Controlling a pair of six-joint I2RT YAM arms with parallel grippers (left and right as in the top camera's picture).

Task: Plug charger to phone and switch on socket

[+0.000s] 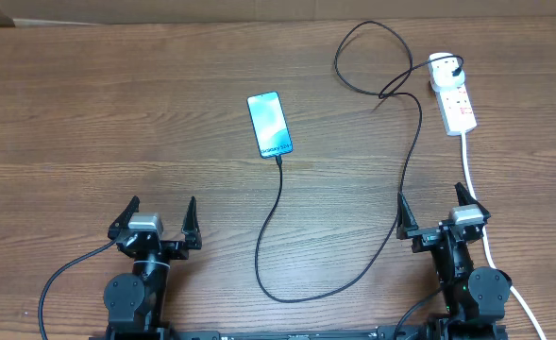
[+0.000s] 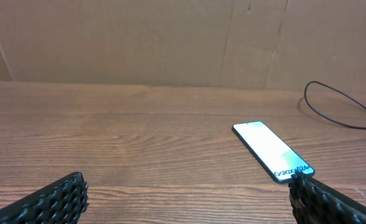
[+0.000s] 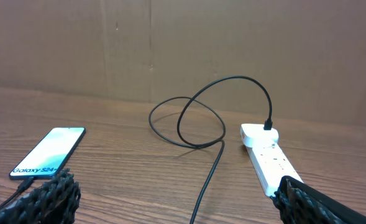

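**Both jaws wide and empty; charger seemingly in, switch state unreadable**

Parked at the near edge of the worktop [image 1: 89, 113] with left jaws spread wide and gripping nothing. Same for the right jaws: fully parted, empty, touching nothing.

Look mid-worktop for the phone [image 1: 269, 124]: flat, screen lit, "Galaxy" edge toward the arms. Seemingly already joined to the charger [image 3: 269, 124] at that near edge, though too small to confirm a full seat. Trace the cable from there toward the arms, round a wide bend, up past the right jaws on their left side, through a loop at the far side, into the far end of the socket [image 1: 457, 106]. Find the socket far right, well ahead of the right jaws, with its white cord [image 1: 466, 156] trailing back beside the right arm.

Probably only the switch left to do. Cannot tell from any view whether on or off; red marks too small to read.

Hazards from here:
- Snagging the cable on the way forward with the right jaws, so close beside them, and so pulling the connector out or dragging the phone askew.
- Pushing a light strip along the worktop instead of tipping the switch, for want of a firm downward press.
- Hitting the wrong rocker, or the plug beside it, with jaws this wide.
- Catching the white cord near the right arm and tugging the socket off line.
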